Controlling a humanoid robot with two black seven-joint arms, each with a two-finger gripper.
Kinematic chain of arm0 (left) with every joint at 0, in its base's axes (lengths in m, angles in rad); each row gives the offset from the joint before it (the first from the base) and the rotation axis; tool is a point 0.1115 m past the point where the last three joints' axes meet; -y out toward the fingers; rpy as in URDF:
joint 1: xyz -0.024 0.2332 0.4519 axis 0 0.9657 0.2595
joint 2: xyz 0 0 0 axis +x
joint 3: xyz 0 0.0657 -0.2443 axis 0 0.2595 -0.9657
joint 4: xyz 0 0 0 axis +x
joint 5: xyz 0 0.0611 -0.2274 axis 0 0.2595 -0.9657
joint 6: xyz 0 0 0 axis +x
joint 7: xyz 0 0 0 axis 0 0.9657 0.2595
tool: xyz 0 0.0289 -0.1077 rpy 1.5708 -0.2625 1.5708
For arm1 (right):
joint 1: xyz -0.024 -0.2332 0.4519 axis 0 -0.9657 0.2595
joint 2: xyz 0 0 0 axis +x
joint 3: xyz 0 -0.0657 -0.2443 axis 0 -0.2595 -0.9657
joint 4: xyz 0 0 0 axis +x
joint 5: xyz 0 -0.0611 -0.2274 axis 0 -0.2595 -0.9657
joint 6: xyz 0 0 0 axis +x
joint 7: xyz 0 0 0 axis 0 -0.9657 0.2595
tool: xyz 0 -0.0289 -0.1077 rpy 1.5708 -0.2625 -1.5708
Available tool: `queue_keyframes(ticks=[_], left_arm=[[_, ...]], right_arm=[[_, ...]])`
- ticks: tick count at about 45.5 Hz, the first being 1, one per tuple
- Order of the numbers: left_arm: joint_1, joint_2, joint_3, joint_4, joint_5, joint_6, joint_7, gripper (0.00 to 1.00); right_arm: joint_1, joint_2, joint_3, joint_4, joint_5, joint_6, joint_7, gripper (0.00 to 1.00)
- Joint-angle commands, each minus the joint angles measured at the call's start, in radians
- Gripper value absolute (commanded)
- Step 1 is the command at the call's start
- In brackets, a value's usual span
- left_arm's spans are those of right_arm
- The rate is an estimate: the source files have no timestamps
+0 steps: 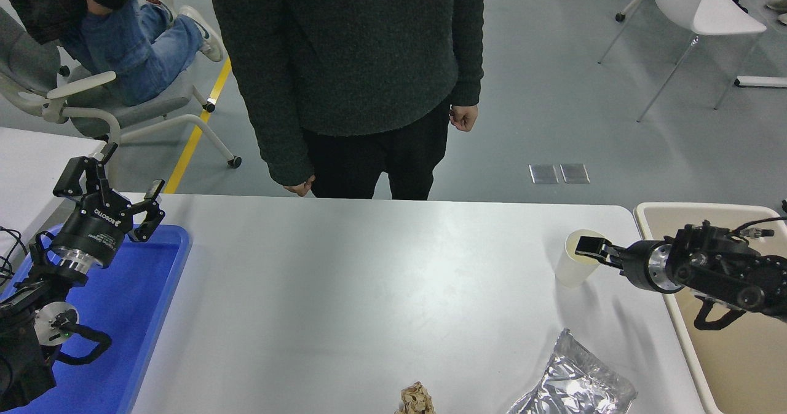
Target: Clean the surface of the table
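The white table surface (369, 291) fills the middle of the view. On its right side stands a white paper cup (567, 271), upright. My right gripper (590, 246) reaches in from the right edge, and its tip sits at the cup's rim, over the near right side of the mouth. From this angle I cannot see whether it is open or shut. A crumpled silver foil bag (575, 383) lies near the front right edge. A small brown crumpled wad (416, 400) lies at the front centre. My left gripper (114, 180) is parked open above the blue tray.
A blue tray (147, 315) lies at the table's left end. A beige bin (738, 352) stands off the right end, under my right arm. A person in a dark sweater (350, 63) stands at the far edge. Another person sits in a chair (80, 94) at the back left.
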Motion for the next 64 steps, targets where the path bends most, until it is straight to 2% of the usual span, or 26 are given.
queue_keyframes(ticks=[1, 9, 15, 21, 31, 43, 64], left_arm=[[0.000, 0.000, 0.000, 0.000, 0.000, 0.000, 0.000, 1.00], [0.000, 0.000, 0.000, 0.000, 0.000, 0.000, 0.000, 1.00], [0.000, 0.000, 0.000, 0.000, 0.000, 0.000, 0.000, 1.00], [0.000, 0.000, 0.000, 0.000, 0.000, 0.000, 0.000, 1.00], [0.000, 0.000, 0.000, 0.000, 0.000, 0.000, 0.000, 1.00], [0.000, 0.000, 0.000, 0.000, 0.000, 0.000, 0.000, 1.00], [0.000, 0.000, 0.000, 0.000, 0.000, 0.000, 0.000, 1.00]], right_arm=[[0.001, 0.015, -0.006, -0.015, -0.001, 0.001, 0.000, 0.95], [0.007, 0.015, -0.034, -0.021, 0.001, 0.001, 0.000, 0.89], [0.011, 0.013, -0.043, -0.021, -0.001, 0.001, 0.002, 0.77], [0.013, 0.013, -0.057, -0.021, -0.001, 0.002, 0.003, 0.60], [0.022, 0.007, -0.063, -0.024, 0.001, 0.021, 0.008, 0.40], [0.043, 0.003, -0.061, -0.024, 0.002, 0.067, 0.009, 0.01], [0.056, -0.023, -0.060, -0.015, 0.020, 0.103, 0.038, 0.00]])
